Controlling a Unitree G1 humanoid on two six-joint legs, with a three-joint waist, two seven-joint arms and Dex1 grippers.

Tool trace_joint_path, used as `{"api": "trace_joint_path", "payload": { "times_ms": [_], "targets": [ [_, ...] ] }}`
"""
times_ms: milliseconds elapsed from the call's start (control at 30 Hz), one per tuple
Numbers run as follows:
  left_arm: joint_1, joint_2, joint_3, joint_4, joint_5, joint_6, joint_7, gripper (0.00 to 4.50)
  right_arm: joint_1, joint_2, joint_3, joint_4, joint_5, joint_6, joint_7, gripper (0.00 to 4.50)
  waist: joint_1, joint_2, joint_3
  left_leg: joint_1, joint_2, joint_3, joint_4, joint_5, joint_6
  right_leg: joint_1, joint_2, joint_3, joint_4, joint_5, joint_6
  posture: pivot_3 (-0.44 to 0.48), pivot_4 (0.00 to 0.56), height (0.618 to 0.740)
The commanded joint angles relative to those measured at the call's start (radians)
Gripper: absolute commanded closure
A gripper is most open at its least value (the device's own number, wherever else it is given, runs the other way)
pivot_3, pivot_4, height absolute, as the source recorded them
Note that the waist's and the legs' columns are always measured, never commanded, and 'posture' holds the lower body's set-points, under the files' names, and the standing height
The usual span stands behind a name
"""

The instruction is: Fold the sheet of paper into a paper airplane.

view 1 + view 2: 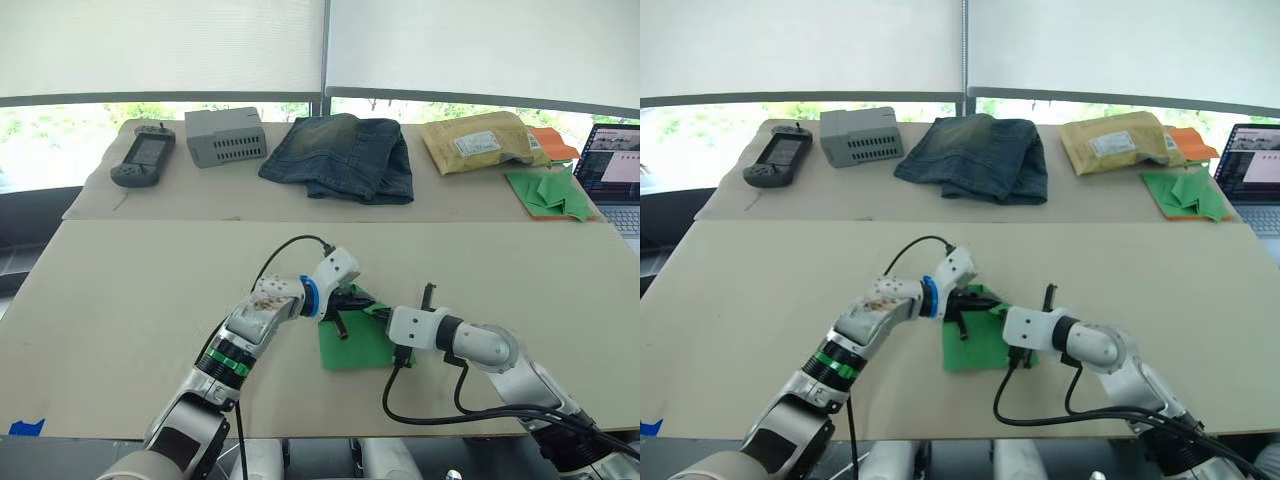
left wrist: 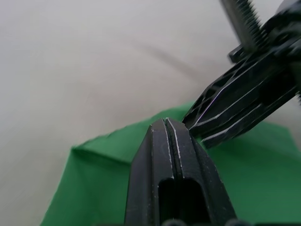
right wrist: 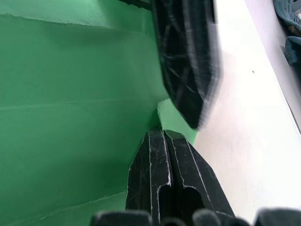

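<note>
Along the far side of the surface (image 1: 120, 300), from left to right, lie a black handheld game console (image 1: 143, 156), a grey vented box (image 1: 226, 136), a folded pair of blue jeans (image 1: 342, 156), a yellow padded mailer (image 1: 478, 142) with orange paper (image 1: 556, 143) just behind its right end, a heap of green paper pieces (image 1: 550, 193), and, at the right edge, an open laptop (image 1: 613, 172). All of these sit well apart from the work area. On the near stretch of the surface, roughly in the middle, the sheet of paper (image 1: 356, 343) lies mostly flat with crease lines and a raised fold at its far edge. The left hand (image 1: 338, 312) reaches in from the left over that far edge, its two black fingers pressed together with the green paper just at their tips. The right hand (image 3: 163, 133) comes in from the right, its fingers likewise closed flat against each other at the paper's edge, close beside the left one. Black cables loop from both wrists.
</note>
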Motion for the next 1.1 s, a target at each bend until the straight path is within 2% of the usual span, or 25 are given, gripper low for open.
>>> {"api": "trace_joint_path", "payload": {
  "times_ms": [33,233,500,600,767,900,1100],
  "targets": [
    [-0.010,-0.010,-0.005,0.014,0.019,-0.028,0.022,4.50,0.023,0.002,-0.013,0.020,-0.026,0.057,0.001,4.47,0.001,0.000,0.000,0.000,0.000,0.000,0.000,0.000,0.000,0.000,0.000,0.000,0.000,0.000,0.000,0.000,0.150,0.728],
    [-0.026,-0.075,-0.020,0.089,0.056,-0.081,0.071,4.50,0.043,0.002,-0.023,0.002,-0.010,0.076,0.009,4.47,0.005,0.000,0.000,0.000,0.000,0.000,0.001,0.000,0.000,0.001,0.000,0.000,0.000,0.000,0.000,0.000,0.150,0.728],
    [-0.029,-0.075,-0.061,0.118,0.104,-0.104,0.062,4.50,0.054,-0.014,-0.092,-0.084,0.049,0.151,0.041,4.47,0.011,0.000,0.000,0.000,-0.001,0.000,0.001,0.000,0.000,0.001,-0.001,0.000,0.000,0.000,0.000,0.000,0.150,0.728],
    [-0.028,-0.073,-0.065,0.119,0.112,-0.107,0.058,4.50,0.053,-0.036,-0.118,-0.129,0.089,0.207,0.089,3.62,0.011,0.000,0.000,-0.001,-0.001,0.000,0.001,0.000,0.000,0.001,-0.001,0.000,-0.001,0.000,0.000,0.000,0.150,0.728],
    [-0.030,-0.071,-0.065,0.122,0.114,-0.112,0.057,4.50,0.080,-0.087,-0.207,-0.217,0.193,0.310,0.168,1.93,0.011,0.000,0.000,-0.001,-0.001,0.000,0.001,0.000,0.000,0.000,0.000,0.000,0.000,0.000,0.000,0.000,0.150,0.728],
    [-0.021,-0.068,-0.067,0.115,0.115,-0.114,0.059,4.50,0.055,-0.048,-0.309,-0.262,0.335,0.441,0.165,1.93,0.007,0.000,0.000,-0.001,0.000,0.000,0.001,0.000,0.000,0.000,0.000,0.000,0.000,0.000,0.000,0.000,0.150,0.728],
    [-0.006,-0.051,-0.064,0.092,0.119,-0.109,0.065,4.50,-0.007,0.055,-0.292,-0.214,0.347,0.532,0.070,3.84,0.002,0.000,0.000,-0.001,0.000,-0.001,0.001,0.000,0.000,0.000,0.000,0.000,0.000,0.000,0.000,0.000,0.150,0.728]
  ]
}}
